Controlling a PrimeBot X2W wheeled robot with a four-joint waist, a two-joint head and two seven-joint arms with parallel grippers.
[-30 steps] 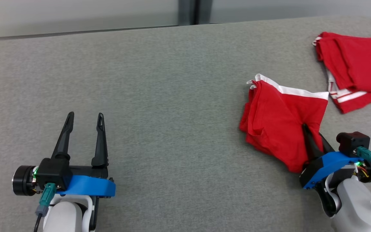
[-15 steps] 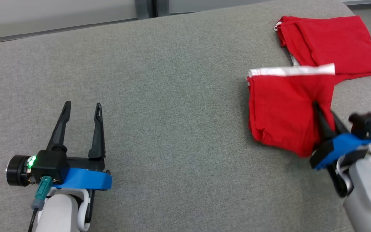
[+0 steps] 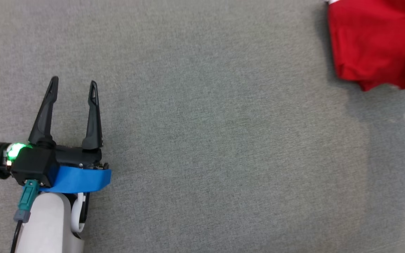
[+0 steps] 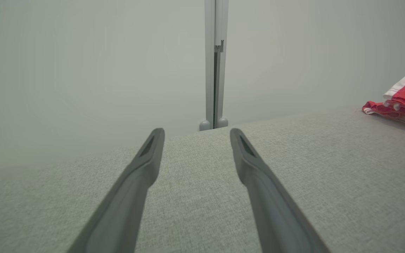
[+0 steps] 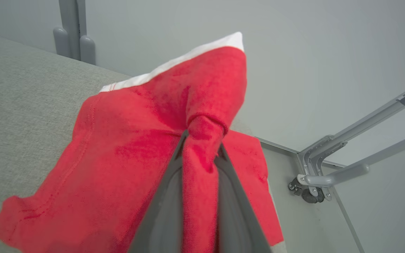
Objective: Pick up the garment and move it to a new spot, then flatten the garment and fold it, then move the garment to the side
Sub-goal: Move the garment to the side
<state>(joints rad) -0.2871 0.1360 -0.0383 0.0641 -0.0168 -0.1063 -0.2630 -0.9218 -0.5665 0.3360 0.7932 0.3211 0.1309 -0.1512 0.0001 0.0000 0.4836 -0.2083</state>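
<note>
The right gripper (image 5: 202, 147) pinches a fold of the red garment (image 5: 128, 147); the left gripper (image 3: 73, 81) hangs wide open, empty, over grey fabric (image 3: 206, 140).

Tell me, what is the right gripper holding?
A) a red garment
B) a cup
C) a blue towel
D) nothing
A: in the right wrist view, the right gripper is shut on a bunched fold of the red garment.
</note>
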